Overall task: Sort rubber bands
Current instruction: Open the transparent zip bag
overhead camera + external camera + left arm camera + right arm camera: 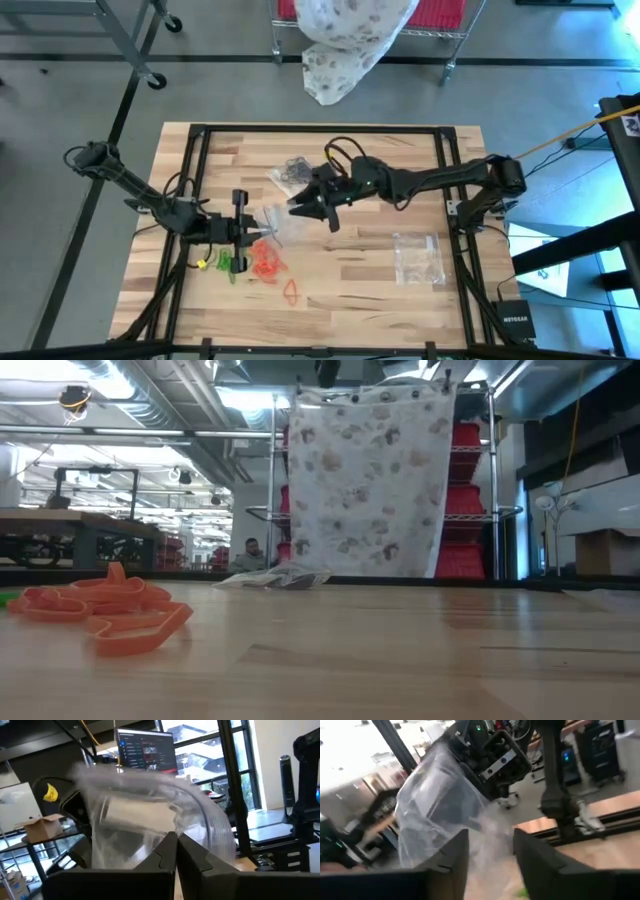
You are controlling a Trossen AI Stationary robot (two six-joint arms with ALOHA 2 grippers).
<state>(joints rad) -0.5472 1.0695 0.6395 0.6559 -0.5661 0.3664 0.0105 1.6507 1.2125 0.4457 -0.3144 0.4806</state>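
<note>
Pinching a clear bag [150, 820] between closed fingers, the left gripper [262, 228] holds it above the table [400, 300], just beside the orange bands [266, 260] and green bands [228, 264]. One orange band [291, 291] lies apart, nearer the table's front edge. The right gripper [305, 206] faces the bag with its fingers parted, the film lying between them. Black bands [292, 170] lie in another bag behind it.

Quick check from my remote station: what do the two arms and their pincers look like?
Both arms are dark, jointed and slender. The left pincer and right pincer each have two flat, angular black fingers. Black cable loops above the right arm's wrist. I can't make out any markings on either arm.
</note>
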